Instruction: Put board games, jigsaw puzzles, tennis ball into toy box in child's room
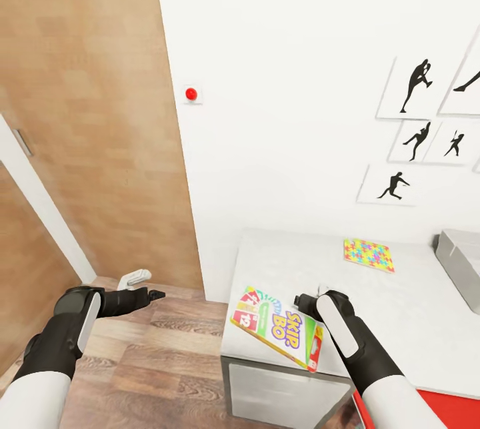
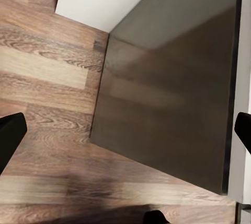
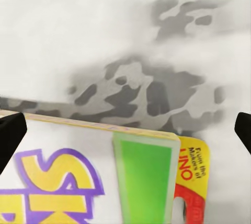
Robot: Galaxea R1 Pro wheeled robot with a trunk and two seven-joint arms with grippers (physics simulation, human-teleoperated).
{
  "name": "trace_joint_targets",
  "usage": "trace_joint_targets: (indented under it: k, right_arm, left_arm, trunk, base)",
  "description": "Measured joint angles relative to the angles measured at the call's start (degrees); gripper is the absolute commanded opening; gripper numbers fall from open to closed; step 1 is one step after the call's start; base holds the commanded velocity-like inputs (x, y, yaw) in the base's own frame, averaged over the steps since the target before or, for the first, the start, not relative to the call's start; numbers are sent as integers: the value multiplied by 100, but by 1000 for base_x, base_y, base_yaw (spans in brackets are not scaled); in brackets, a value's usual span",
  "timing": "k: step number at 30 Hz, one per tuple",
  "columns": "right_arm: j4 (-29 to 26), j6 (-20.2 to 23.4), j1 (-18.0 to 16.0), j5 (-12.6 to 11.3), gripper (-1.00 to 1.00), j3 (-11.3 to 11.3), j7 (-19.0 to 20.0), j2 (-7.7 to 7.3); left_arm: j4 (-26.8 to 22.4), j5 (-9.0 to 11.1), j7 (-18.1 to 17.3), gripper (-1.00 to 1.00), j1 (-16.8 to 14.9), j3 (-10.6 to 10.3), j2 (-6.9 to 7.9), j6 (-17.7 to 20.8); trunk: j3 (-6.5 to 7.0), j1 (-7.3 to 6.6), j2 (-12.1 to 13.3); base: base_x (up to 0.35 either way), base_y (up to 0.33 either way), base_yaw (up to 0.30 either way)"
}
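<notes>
A board game, a green-edged box printed "SKIP BO", is at the near left corner of the table, its near corner past the front edge. My right gripper is just beside its far edge, open; in the right wrist view the board game sits low between the spread fingertips without touching them. A jigsaw puzzle lies flat further back on the table. The grey toy box stands at the table's right end, cut off by the frame. My left gripper hangs open over the floor.
The table's dark cabinet side drops to the wood-plank floor. A white wall with silhouette pictures and a red button stands behind. A wood-panelled wall is at left, a small white object on the floor, a red surface at lower right.
</notes>
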Motion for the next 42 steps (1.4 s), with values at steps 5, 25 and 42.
trace_joint_targets:
  k: [5,25,42]
  right_arm:
    - [5,4,-1,-6,100,1,0,-3]
    - [3,21,-1,-42,100,-7,74,-69]
    - [12,32,-1,-51,100,-9,79,-83]
  left_arm:
    - [-1,0,1,100,0,1,0,2]
    - [0,0,0,100,0,0,0,0]
    - [0,0,0,100,0,-1,0,0]
  trunk:
    - [0,0,0]
    - [0,0,0]
    - [0,1,0]
  base:
    - [-2,68,0]
    - [0,47,0]
    - [-18,0,0]
